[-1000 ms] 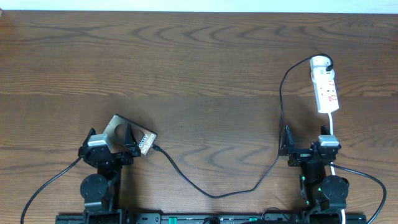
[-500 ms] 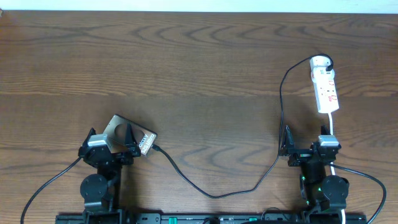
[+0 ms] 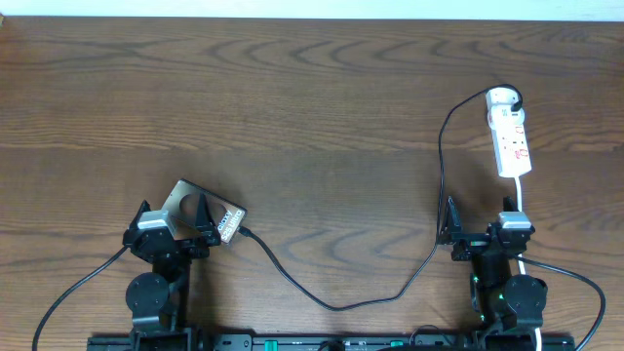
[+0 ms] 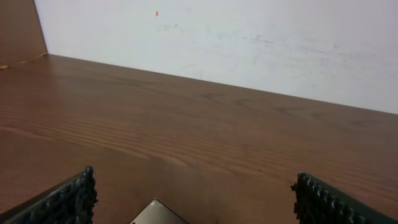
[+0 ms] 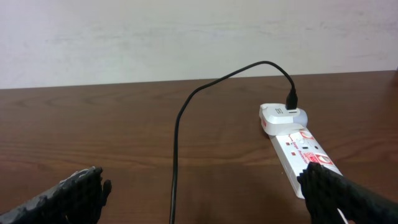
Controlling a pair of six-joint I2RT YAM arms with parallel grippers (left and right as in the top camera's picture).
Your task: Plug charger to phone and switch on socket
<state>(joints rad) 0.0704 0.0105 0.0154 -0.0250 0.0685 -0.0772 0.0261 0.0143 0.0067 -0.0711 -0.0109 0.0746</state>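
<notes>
The phone (image 3: pixel 195 209) lies flat at the lower left, its lettered end toward the right; one corner shows in the left wrist view (image 4: pixel 155 214). The charger cable (image 3: pixel 331 302) runs from the phone's right end in a loop across the table up to the socket (image 3: pixel 510 135) at the right, where it is plugged into the strip's far end (image 5: pixel 292 99). My left gripper (image 3: pixel 174 216) is open over the phone, fingers apart and empty. My right gripper (image 3: pixel 478 226) is open and empty just below the socket (image 5: pixel 298 146), with the cable (image 5: pixel 176 162) just to the left of its fingers.
A white cord (image 3: pixel 522 210) runs from the socket down past the right arm. Thick black arm cables (image 3: pixel 78 288) trail at the lower left and lower right. A pale wall stands beyond the table's far edge (image 4: pixel 217 81).
</notes>
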